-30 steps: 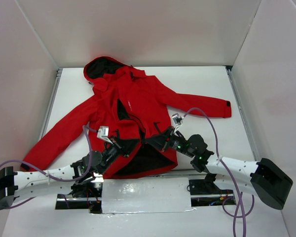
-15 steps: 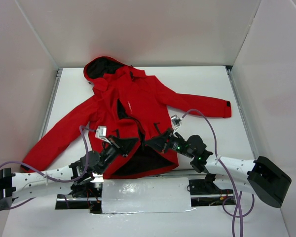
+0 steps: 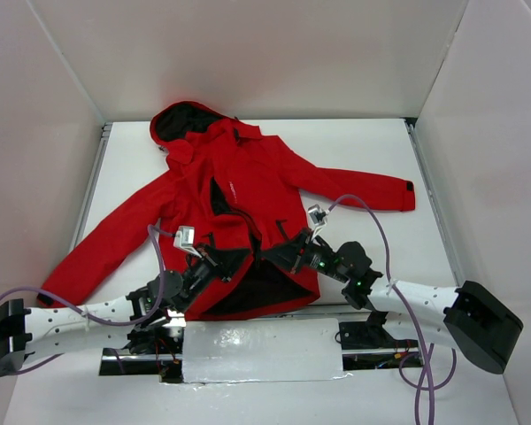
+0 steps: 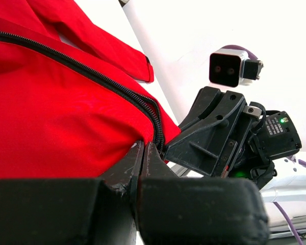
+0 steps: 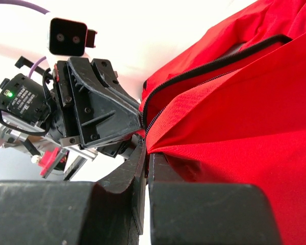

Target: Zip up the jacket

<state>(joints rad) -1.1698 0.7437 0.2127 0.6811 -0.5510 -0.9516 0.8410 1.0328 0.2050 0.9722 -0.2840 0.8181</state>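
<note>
Left gripper (image 3: pixel 219 258) and right gripper (image 3: pixel 285 255) each pinched the jacket (image 3: pixel 248 181) at its near hem, flanking the open zipper (image 4: pixel 92 76); it lay spread on the table (image 3: pixel 363 150), left of centre.

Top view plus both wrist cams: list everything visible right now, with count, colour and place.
bright red hooded rain jacket: one, red with dark lining, spread on the table, hood far, lower front gaping.
black front zipper: one, black, along the jacket's front edge.
white table: one, white, under the jacket.
purple cables: two, purple, looping off the arms.
left gripper: one, black, shut on the jacket's hem edge.
right gripper: one, black, shut on the opposite hem edge.
</note>
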